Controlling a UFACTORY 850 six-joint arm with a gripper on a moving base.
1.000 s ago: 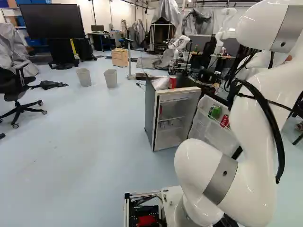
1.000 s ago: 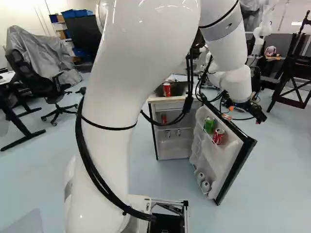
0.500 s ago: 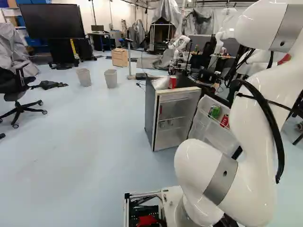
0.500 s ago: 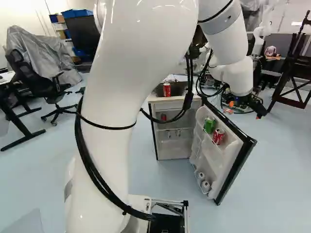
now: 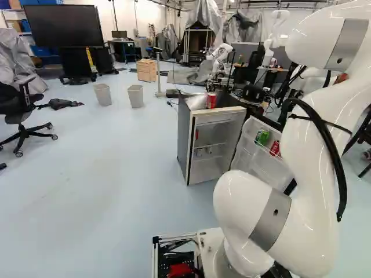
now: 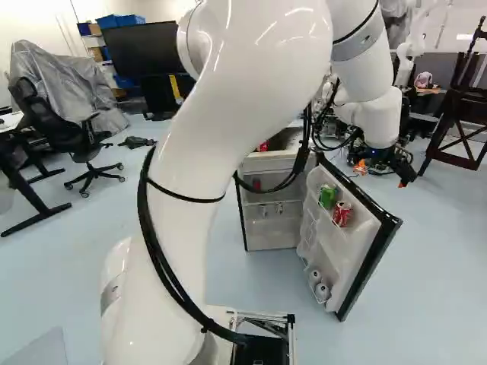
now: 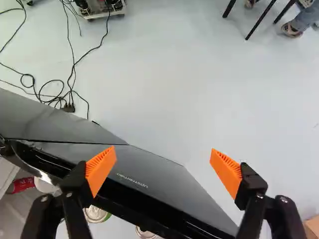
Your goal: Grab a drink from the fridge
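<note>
The gripper (image 6: 384,169) hangs beyond the fridge door (image 6: 358,262) in the right base view. In the wrist view the gripper (image 7: 163,159) is open and empty; the door's dark outer face (image 7: 144,167) lies beneath and between its fingers. The small fridge (image 5: 217,147) stands wide open. Its door shelf holds a green can (image 6: 328,195) and a red can (image 6: 342,213), with pale cans (image 6: 322,291) lower down. Can tops (image 7: 94,214) show beside one finger, inside the door. Another red can (image 5: 211,100) stands on top of the fridge.
Loose black cables (image 7: 75,69) lie on the floor beyond the door. A person's foot (image 7: 291,30) and chair legs show farther off. Another robot (image 5: 217,58) stands behind the fridge. Two bins (image 5: 135,96) and an office chair (image 5: 20,116) are at the left.
In the right base view my upper arm has swung rightward and now partly covers the red can on the fridge. The gripper has shifted only slightly. The base and fridge have stayed put.
</note>
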